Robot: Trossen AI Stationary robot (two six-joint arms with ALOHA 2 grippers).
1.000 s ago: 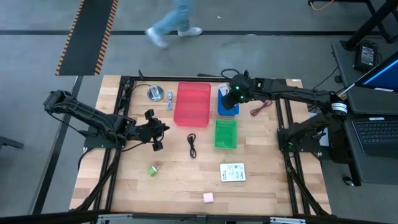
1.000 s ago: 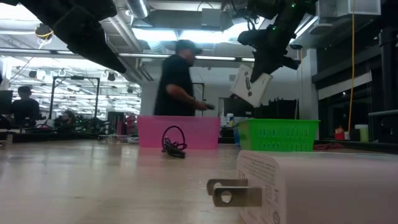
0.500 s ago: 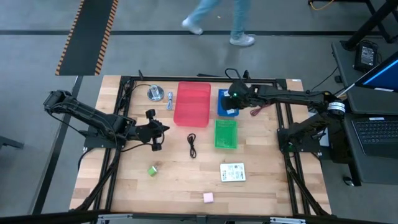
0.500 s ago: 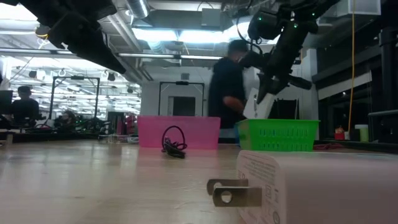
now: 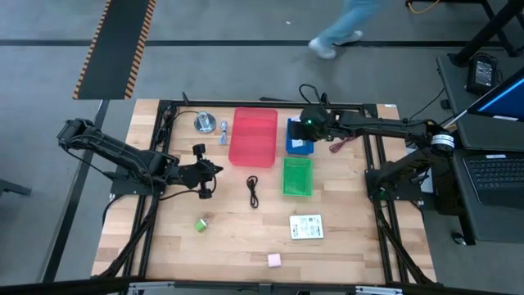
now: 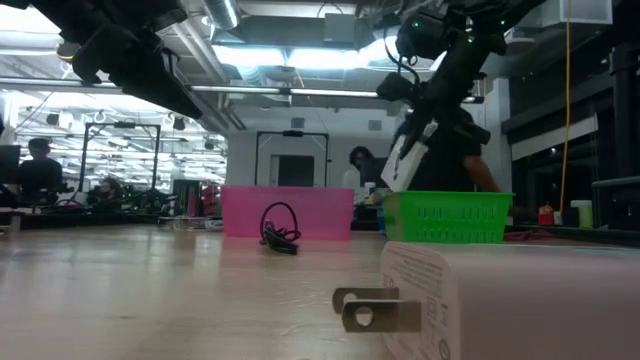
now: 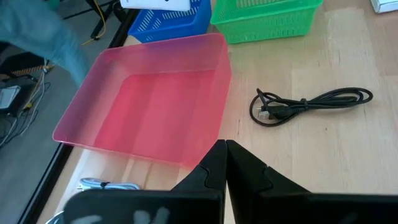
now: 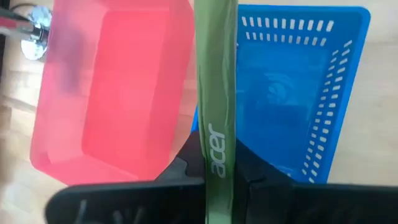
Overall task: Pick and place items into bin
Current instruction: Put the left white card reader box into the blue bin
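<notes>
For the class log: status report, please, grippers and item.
Right gripper shut on packet, over blue bin. Left gripper shut, empty, waiting left of pink bin. Nothing in the way.

Robotics lab: ceiling lights [image 6: 255, 55], test rigs [image 6: 290, 155].

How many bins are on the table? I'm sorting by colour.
3, grouped at the far middle: the pink bin, the blue bin beside it, and the green bin in front of the blue one.
</notes>
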